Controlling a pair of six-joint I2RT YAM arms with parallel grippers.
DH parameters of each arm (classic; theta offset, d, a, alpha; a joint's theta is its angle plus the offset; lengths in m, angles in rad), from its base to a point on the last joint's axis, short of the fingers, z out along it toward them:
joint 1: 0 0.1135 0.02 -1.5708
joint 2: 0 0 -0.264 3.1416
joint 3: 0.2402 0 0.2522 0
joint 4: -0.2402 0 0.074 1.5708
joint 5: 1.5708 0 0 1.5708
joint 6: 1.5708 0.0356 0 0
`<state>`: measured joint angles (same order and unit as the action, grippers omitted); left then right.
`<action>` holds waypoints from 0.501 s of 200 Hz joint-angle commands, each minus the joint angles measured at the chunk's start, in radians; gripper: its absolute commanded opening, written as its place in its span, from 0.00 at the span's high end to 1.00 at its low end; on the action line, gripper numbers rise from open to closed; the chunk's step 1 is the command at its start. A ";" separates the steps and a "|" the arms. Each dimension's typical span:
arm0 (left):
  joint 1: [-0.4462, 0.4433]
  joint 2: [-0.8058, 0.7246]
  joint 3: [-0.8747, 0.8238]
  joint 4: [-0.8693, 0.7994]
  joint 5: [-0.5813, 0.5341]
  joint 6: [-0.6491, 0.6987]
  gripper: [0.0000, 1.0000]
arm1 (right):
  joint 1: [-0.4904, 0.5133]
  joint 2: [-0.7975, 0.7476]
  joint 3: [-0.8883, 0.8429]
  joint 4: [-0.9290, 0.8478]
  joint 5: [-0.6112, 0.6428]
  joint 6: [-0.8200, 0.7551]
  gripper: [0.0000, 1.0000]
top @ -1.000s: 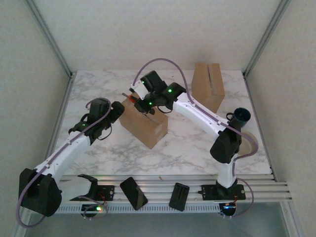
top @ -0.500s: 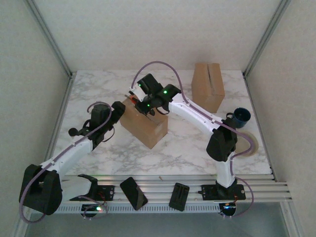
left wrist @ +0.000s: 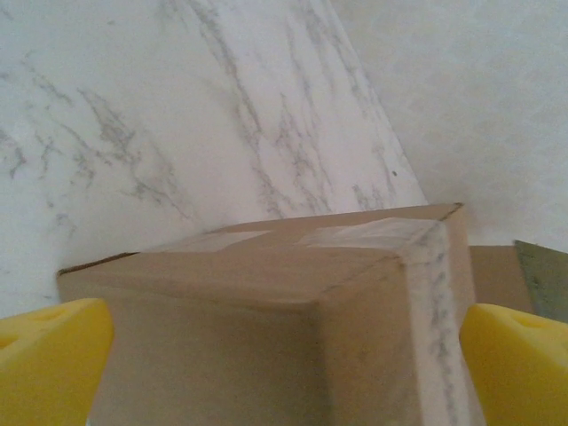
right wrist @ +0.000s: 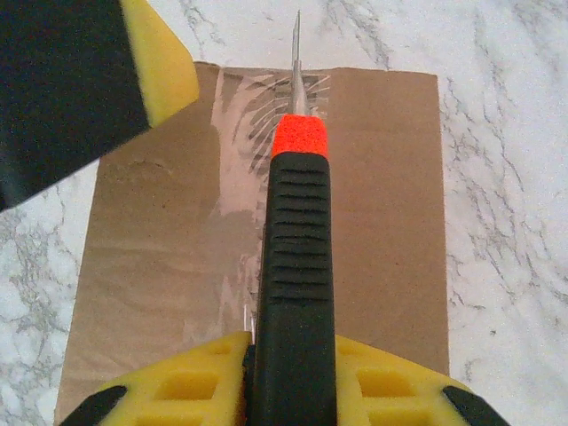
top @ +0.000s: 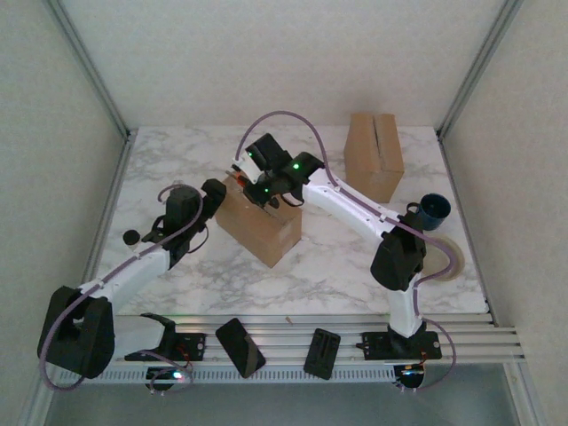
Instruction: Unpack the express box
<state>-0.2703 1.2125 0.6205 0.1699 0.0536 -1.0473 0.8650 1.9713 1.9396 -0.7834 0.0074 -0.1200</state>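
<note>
While our right gripper pinches the knife, blade over the taped seam of the express box, our left gripper waits spread at that box's left end on the table. We judge slitting is in hand, needing a brace first.

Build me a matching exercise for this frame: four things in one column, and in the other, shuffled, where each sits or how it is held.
Things:
1. utility knife
2. taped cardboard box
3. second cardboard box
4. dark blue cup

Places or states:
A. back of the table, right of centre
B. between the left arm's open jaws
C. at the table's right edge
D. clamped in the right arm's jaws, blade over the tape

Pairs: 1-D, 2-B, 3-A, 4-C
</note>
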 commanded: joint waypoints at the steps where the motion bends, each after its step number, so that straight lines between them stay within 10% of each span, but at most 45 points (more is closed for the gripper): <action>1: 0.008 0.018 -0.026 0.062 0.004 -0.026 0.00 | 0.017 0.026 0.025 -0.018 0.011 -0.008 1.00; 100: 0.008 0.041 -0.099 0.124 0.002 -0.047 0.01 | 0.029 0.041 0.021 -0.045 0.058 -0.004 1.00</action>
<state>-0.2703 1.2407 0.5537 0.2867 0.0605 -1.0782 0.8799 2.0022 1.9396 -0.8135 0.0296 -0.1200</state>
